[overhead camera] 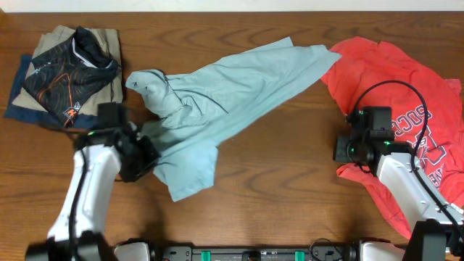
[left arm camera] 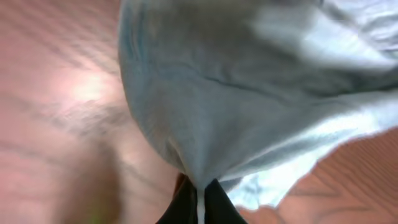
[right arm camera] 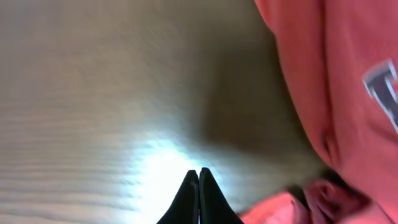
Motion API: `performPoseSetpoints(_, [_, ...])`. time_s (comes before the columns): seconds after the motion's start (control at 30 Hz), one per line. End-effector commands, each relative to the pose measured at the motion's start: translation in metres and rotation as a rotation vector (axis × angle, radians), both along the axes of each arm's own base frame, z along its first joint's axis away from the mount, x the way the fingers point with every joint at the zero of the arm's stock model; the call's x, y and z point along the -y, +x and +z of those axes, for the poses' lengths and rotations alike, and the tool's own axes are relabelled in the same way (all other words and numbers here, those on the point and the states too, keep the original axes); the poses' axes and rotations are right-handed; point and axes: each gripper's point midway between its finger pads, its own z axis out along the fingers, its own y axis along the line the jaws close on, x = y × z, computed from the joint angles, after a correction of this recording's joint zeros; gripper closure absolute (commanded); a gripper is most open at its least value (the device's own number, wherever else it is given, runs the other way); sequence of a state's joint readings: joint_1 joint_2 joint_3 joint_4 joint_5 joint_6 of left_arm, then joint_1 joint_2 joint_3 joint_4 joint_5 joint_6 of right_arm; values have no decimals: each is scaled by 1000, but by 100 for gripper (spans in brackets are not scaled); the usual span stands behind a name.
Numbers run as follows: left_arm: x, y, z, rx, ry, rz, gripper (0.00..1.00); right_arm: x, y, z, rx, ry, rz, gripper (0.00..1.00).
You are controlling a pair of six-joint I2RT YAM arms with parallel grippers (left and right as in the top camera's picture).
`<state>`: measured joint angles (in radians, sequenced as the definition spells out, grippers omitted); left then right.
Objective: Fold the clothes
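Observation:
A light blue shirt (overhead camera: 217,101) lies spread and crumpled across the middle of the wooden table. My left gripper (overhead camera: 145,156) is shut on its lower left edge; in the left wrist view the blue cloth (left arm camera: 236,93) is pinched between the black fingers (left arm camera: 200,196) and hangs above the table. A red shirt with lettering (overhead camera: 413,94) lies bunched at the right. My right gripper (overhead camera: 342,148) is shut and empty beside the red shirt's left edge; the right wrist view shows the closed fingers (right arm camera: 198,186) over bare wood, red cloth (right arm camera: 336,81) to their right.
A stack of folded clothes (overhead camera: 69,69) sits at the far left, a dark patterned garment on top of tan and blue ones. The table's front edge (overhead camera: 254,239) runs below both arms.

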<state>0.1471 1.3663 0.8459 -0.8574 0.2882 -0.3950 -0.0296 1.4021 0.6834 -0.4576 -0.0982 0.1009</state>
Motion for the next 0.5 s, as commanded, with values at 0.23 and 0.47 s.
performPoseSetpoints(0.23, [-13,-25,2,-76,63,-32,94,-15,26,2,100,77,83,99])
performPoseSetpoints(0.47, [-33,-30,2,-98,90,68,94,-9,50,-28,121,35,90,99])
